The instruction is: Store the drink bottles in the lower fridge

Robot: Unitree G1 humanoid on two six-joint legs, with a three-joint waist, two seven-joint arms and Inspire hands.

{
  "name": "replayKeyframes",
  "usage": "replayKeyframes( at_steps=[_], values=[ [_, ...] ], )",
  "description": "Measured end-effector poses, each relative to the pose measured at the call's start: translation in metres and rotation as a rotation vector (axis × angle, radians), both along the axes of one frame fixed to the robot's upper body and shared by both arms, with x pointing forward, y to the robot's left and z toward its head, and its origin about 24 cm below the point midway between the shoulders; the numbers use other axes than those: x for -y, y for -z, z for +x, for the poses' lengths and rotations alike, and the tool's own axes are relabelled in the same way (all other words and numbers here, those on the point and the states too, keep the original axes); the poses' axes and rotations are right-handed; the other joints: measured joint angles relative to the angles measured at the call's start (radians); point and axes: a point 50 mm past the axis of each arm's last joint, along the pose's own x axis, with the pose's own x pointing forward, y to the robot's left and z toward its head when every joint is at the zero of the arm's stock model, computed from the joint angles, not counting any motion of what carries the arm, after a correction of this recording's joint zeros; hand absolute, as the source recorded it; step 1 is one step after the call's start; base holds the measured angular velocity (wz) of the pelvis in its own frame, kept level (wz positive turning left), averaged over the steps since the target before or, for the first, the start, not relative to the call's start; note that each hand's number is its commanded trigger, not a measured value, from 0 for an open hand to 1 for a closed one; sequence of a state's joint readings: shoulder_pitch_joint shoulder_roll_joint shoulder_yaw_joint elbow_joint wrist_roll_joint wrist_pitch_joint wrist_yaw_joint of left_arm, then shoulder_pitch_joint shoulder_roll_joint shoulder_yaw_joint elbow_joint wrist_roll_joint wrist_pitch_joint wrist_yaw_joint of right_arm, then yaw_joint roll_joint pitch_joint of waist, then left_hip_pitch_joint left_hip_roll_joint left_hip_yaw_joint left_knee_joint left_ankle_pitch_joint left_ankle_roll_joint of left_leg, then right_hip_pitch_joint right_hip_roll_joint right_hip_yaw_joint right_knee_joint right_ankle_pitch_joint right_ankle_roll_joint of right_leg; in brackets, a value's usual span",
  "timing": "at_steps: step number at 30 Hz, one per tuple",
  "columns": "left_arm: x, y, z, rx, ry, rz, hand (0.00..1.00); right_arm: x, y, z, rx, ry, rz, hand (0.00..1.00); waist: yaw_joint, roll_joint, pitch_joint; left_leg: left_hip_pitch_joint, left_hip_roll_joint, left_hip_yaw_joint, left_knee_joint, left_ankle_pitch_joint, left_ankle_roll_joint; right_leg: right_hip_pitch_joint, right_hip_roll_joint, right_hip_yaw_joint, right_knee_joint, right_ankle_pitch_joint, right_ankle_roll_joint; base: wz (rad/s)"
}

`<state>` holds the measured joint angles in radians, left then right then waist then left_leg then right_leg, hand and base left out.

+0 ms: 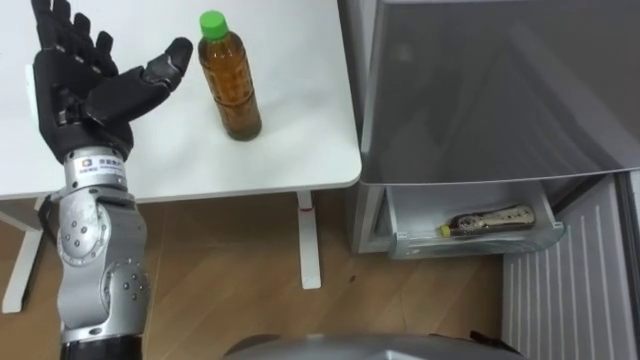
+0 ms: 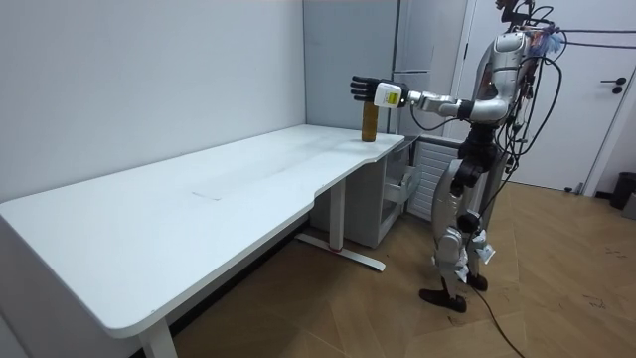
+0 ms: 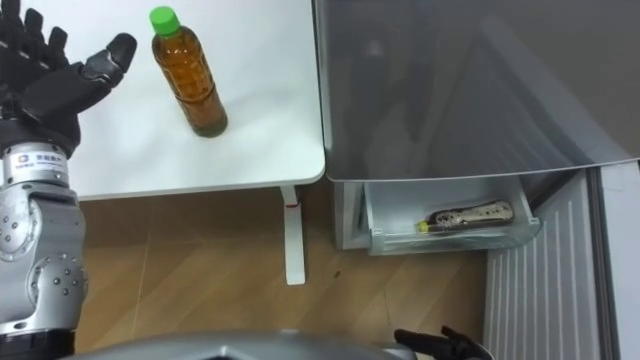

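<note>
— What is hard to make out?
— The right hand (image 3: 440, 343) is cut off by the lower edge of the right eye view, low in front of the grey fridge (image 1: 500, 90); I cannot tell how it is set. In the fridge's open white lower drawer (image 1: 400, 215) lies a dark bottle with a pale label (image 1: 490, 220), on its side and partly behind the drawer's front wall.
— And the left hand?
— The black left hand (image 1: 95, 95) is raised over the white table (image 1: 290, 150), palm sideways and spread wide, holding nothing. The room view shows that arm stretched out level from the standing robot.
— Where is the drink?
— The clear plastic bottle of brown tea with a green cap (image 1: 229, 85) stands upright on the table near the corner by the fridge, just beside the thumb and apart from it.
</note>
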<state>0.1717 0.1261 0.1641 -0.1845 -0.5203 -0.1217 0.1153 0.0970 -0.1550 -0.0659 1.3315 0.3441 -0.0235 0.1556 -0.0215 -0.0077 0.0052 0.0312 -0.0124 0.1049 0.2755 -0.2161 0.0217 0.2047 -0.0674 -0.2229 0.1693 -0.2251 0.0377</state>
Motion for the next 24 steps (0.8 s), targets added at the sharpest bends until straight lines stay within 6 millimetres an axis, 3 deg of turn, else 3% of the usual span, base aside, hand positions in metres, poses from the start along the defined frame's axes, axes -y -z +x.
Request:
replayKeyframes(
  at_steps=[24],
  values=[
    [0.014,0.004,0.003,-0.026,0.163,0.067,0.00,-0.001,0.000,0.003,0.001,-0.022,0.006,0.00,-0.002,-0.006,0.0011,-0.005,0.000,0.002,-0.002,0.000,0.000,-0.013,0.000,-0.001,-0.001,0.000,0.000,0.00]
  ],
)
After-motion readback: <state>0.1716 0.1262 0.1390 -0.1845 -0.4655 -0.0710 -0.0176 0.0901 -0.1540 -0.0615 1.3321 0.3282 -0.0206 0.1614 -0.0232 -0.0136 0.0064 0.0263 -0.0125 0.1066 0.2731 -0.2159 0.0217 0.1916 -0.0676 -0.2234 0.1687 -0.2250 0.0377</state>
